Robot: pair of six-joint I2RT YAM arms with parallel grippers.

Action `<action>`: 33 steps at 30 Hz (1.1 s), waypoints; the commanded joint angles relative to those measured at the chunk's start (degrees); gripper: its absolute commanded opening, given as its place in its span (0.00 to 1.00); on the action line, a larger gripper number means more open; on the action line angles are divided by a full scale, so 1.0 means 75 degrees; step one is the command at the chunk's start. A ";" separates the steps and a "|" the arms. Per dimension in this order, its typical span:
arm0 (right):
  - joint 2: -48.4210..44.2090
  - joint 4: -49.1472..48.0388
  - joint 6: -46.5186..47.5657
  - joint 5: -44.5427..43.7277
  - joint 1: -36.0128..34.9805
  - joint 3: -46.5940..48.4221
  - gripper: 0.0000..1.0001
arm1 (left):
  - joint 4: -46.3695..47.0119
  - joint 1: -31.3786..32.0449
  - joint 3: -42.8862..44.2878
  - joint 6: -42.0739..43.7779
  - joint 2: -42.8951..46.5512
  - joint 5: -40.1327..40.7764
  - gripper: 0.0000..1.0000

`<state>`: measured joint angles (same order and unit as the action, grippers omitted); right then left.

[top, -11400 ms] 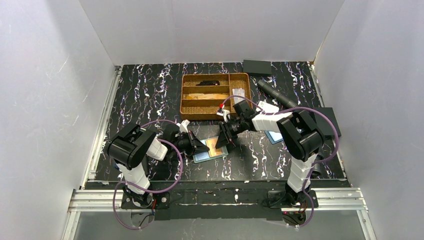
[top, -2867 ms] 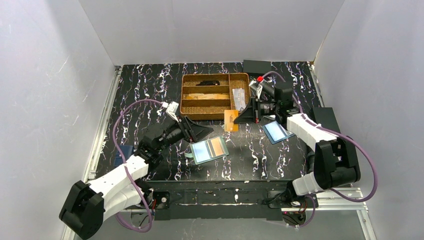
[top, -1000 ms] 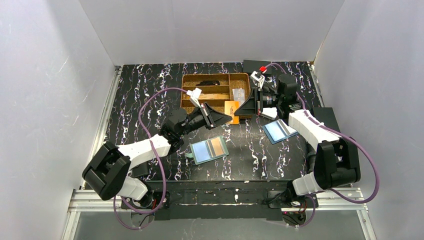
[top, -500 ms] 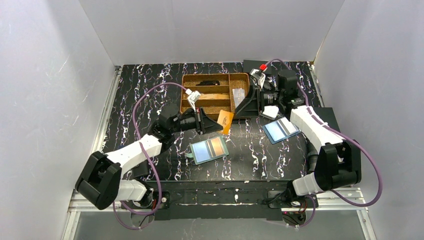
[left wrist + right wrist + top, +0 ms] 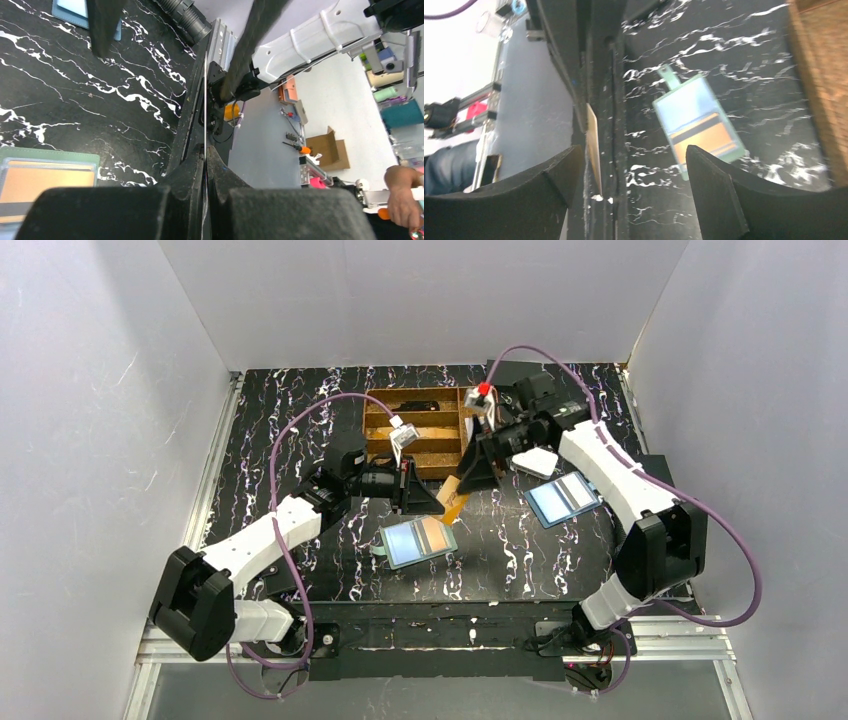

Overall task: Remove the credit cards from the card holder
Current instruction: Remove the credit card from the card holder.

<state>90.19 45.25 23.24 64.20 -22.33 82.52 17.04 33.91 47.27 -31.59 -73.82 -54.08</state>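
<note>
Swap's just gone through: a sec ago the right jaws were pinching the orange-gold card [image 5: 453,504] while the left jaws closed in. Now the right jaws stand spread wide, one finger either side of the card and, as far as the right wrist view shows, not touching it. The left jaws are pressed together on it. Left wrist view backs that up: card seen edge-on, a thin pale line running straight out from btwn the shut fingers. Card hangs tilted in mid-air over the middle of the bench, btwn the near rim of the brown tray [image 5: 368,435] and the far-right corner of the card holder [image 5: 418,542]. Holder hasn't budged: flat on the bench toward the near edge, approx central, tab pointing at the left edge. One pocket still shows an orange card w/ a dark stripe; the other looks pale blue, can't tell if that's a card or glare. Blue holder [image 5: 562,498] sits nearer the right edge, well apart, not in play. My read: card no. 1 is out and now belongs to the left arm, with the right arm moving back in to take it again. Prob. part-way through, at least one card left to pull. Watch-out: right fingers bracket the card, so a sloppy approach could knock it.
</note>
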 commanded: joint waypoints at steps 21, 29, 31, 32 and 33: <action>-0.0563 -0.2001 -0.1934 0.0926 -0.0423 -0.1323 0.01 | -0.3099 0.0044 0.1382 0.1905 -0.0086 0.0748 0.08; -0.0220 -0.2701 -0.2831 -0.0063 0.0094 -0.1139 0.01 | -0.2592 -0.0230 0.0324 0.0974 0.1427 0.3456 0.82; 0.0054 -0.2700 -0.2947 -0.0404 0.0180 -0.0903 0.01 | -0.1988 -0.0466 -0.0248 0.0450 0.2045 0.3791 0.94; 0.0198 -0.2679 -0.3026 -0.0608 0.0196 -0.0764 0.01 | -0.1808 -0.0572 -0.0527 0.0155 0.2336 0.3967 0.98; 0.0355 -0.2670 -0.3049 -0.0830 0.0199 -0.0612 0.01 | -0.1748 -0.0660 -0.0726 -0.0116 0.2609 0.4203 0.98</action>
<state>89.41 28.25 3.70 64.20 -21.63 73.10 -1.98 31.51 47.29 -24.40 -61.82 -31.48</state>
